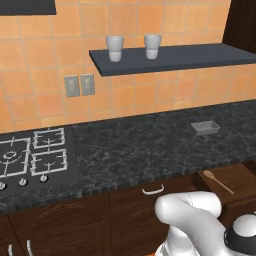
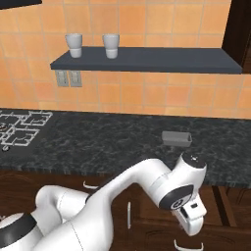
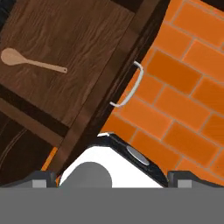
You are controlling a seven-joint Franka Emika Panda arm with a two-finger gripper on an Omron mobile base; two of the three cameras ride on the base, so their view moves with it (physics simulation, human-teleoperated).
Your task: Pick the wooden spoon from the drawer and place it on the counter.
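Observation:
The wooden spoon [image 3: 30, 61] lies flat on the reddish-brown floor of the open drawer [image 3: 83, 52], bowl toward the left of the hand view. In the left base view the spoon [image 1: 217, 181] shows in the pulled-out drawer [image 1: 239, 176] under the black speckled counter [image 1: 150, 145]. My gripper [image 3: 113, 179] is open and empty, its two fingertips [image 3: 43, 178] wide apart. It hangs above and outside the drawer's front edge, well away from the spoon. In the right base view the hand [image 2: 190, 218] points down in front of the cabinets, below the counter [image 2: 98, 142].
A small grey tray [image 1: 205, 127] sits on the counter at right, a gas hob [image 1: 32, 157] at left. A dark wall shelf [image 1: 170, 57] carries two cups. The drawer's curved metal handle [image 3: 131, 85] juts out over the orange brick floor [image 3: 183, 87].

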